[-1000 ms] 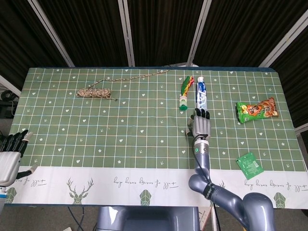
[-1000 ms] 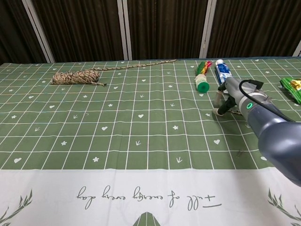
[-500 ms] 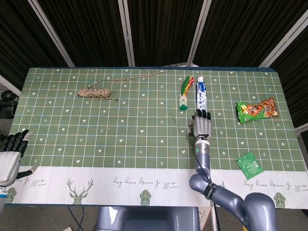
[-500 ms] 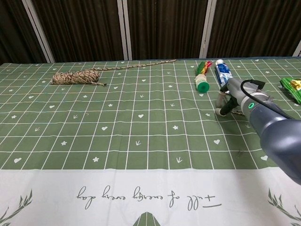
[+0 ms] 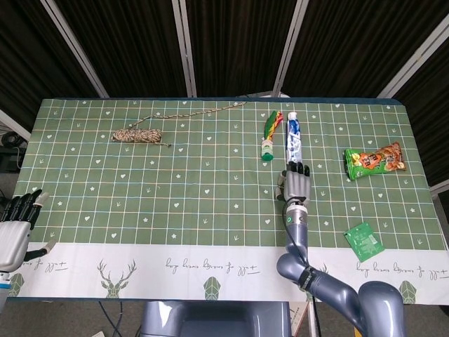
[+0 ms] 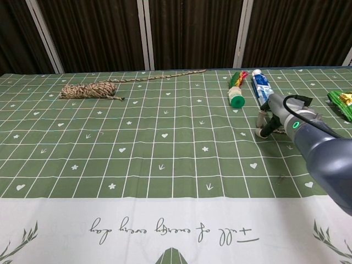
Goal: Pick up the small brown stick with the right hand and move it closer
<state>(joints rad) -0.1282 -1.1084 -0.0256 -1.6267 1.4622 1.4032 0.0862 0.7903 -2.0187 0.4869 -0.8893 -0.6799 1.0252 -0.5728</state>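
The right hand [image 5: 297, 184] was lowered to the green tablecloth [image 5: 175, 182], fingers pointed forward, apparently for a grasp. Whether anything was held could not be told, and the small brown stick could not be made out in either view. Just beyond the fingertips lay a toothpaste tube [image 5: 292, 136]. The left hand [image 5: 15, 225] was kept idle, fingers apart, well to the left.

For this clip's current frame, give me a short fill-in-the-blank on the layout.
1. The right hand hovers just in front of the ____ tube.
2. The bundle of twine lies on the table's far ____ side.
3. The left hand holds ____.

Missing words: toothpaste; left; nothing
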